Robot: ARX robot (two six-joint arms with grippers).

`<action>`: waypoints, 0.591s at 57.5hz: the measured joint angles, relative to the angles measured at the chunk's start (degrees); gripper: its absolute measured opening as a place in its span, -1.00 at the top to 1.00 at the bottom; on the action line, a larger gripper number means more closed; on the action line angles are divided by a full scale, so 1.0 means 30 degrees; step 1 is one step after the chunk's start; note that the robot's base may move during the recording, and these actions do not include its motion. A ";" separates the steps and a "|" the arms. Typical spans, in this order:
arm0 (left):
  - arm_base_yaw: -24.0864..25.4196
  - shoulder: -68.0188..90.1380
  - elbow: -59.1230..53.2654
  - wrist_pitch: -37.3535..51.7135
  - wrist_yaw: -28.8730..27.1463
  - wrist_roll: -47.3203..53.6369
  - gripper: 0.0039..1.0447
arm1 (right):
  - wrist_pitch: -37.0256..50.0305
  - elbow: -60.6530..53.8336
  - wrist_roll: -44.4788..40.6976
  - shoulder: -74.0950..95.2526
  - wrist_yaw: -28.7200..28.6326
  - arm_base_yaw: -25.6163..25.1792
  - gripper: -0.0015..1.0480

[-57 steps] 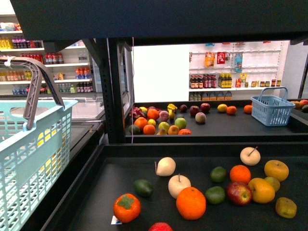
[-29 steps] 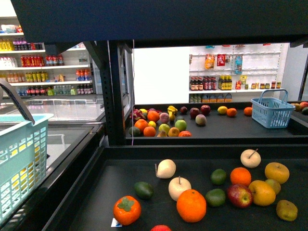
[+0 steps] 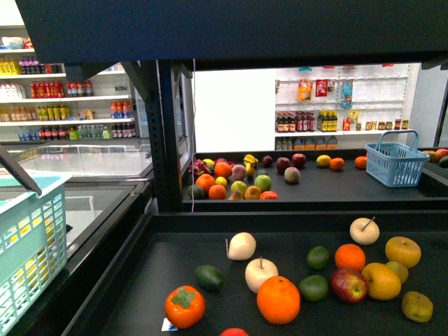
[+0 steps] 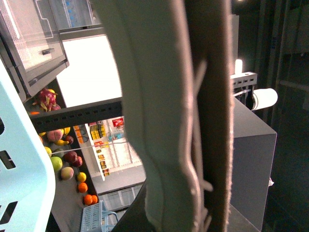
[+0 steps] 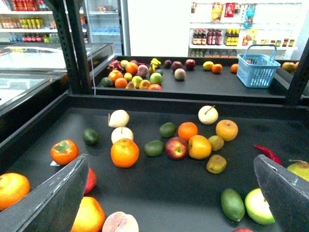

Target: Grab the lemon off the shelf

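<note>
The right gripper [image 5: 170, 162] hangs over the shelf [image 3: 175, 259] with jaws spread wide, ready to reach - the likely lemon [image 3: 323, 159] lies at one o'clock on the far tray - while the left jaws' state I cannot tell.

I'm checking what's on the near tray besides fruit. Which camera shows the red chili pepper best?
The right wrist view: the red chili pepper lies unobstructed on the dark tray. The front view's frame ends short of it, and the left wrist view is mostly blocked by a basket handle, so neither shows it.
</note>
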 joint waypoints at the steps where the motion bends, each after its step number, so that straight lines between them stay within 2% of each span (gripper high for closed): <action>1: 0.0000 0.0007 -0.0022 0.0036 0.0029 0.0000 0.85 | 0.0000 0.0000 0.0000 0.0000 0.0000 0.0000 -0.95; 7: 0.0000 0.0007 -0.0168 0.0240 0.0124 0.0066 0.85 | 0.0000 0.0000 0.0000 0.0000 0.0000 0.0000 -0.95; 34: 0.0583 -0.0277 -0.1370 -0.0510 0.1100 0.1005 -0.63 | 0.0000 0.0000 0.0000 0.0000 0.0000 0.0000 -0.95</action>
